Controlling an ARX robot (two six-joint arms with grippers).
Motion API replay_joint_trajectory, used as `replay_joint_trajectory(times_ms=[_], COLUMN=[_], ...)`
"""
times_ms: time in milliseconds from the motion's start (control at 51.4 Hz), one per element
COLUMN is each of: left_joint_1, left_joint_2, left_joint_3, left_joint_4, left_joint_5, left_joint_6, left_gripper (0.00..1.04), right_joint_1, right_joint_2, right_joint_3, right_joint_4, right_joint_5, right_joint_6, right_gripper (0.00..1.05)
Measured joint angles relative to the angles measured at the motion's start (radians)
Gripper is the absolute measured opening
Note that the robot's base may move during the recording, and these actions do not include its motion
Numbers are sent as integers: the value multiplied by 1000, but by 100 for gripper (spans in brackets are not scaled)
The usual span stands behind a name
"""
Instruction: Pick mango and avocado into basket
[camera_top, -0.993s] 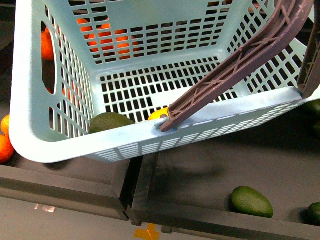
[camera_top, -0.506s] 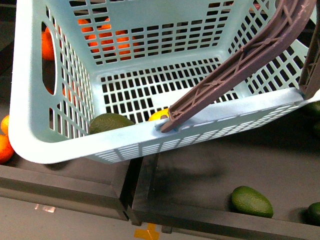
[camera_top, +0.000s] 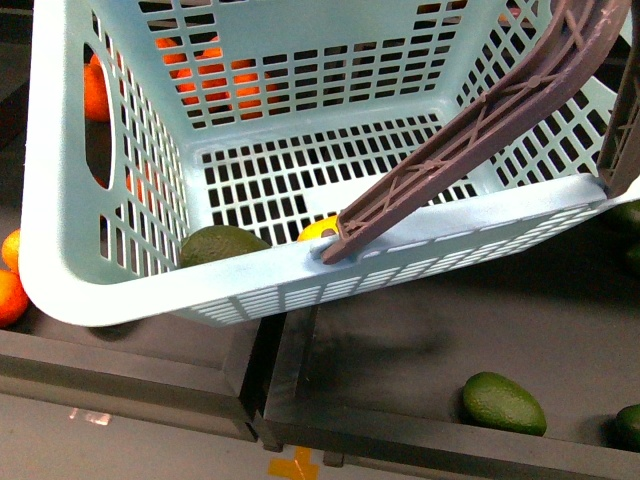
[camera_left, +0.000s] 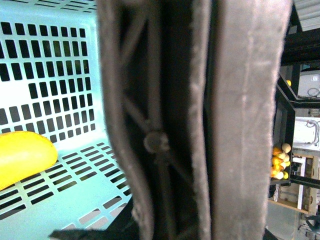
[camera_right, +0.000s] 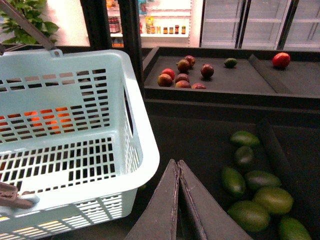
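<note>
Front view: matte avocado (camera_top: 222, 245), glossy mango (camera_top: 320, 229) inside lattice basket (camera_top: 300, 270).

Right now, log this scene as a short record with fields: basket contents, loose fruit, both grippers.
basket: light blue, tilted in the front view
in basket: avocado and mango, lying on the floor by the near wall
handle: brown-purple, fills the left wrist view
outside basket: green avocados in tray; oranges past the basket
left gripper: closed around the basket handle
right gripper: shut, holding nothing, beside the basket
</note>
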Motion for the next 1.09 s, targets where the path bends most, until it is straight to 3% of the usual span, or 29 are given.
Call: replay_joint_trajectory(times_ms=[312, 409, 623, 662, 935, 1090], left_joint_1=[0, 0, 0, 0, 0, 0], left_joint_2=[0, 0, 0, 0, 0, 0], left_joint_3=[0, 0, 0, 0, 0, 0], left_joint_4=[0, 0, 0, 0, 0, 0], left_joint_5=[0, 1, 0, 0, 0, 0], left_joint_6=[0, 0, 0, -2, 0, 0], left_gripper=[15, 15, 15, 15, 15, 15], right_joint_1=[0, 0, 0, 0, 0, 0], right_joint_2=[-100, -243, -270, -270, -271, -271], right_joint_3=[0, 0, 0, 0, 0, 0], right_joint_4=[-101, -266, -276, -277, -277, -277], right_joint_5=[0, 1, 0, 0, 0, 0], right_joint_6=[0, 0, 0, 0, 0, 0], right_gripper=[2, 2, 2, 6, 58, 93])
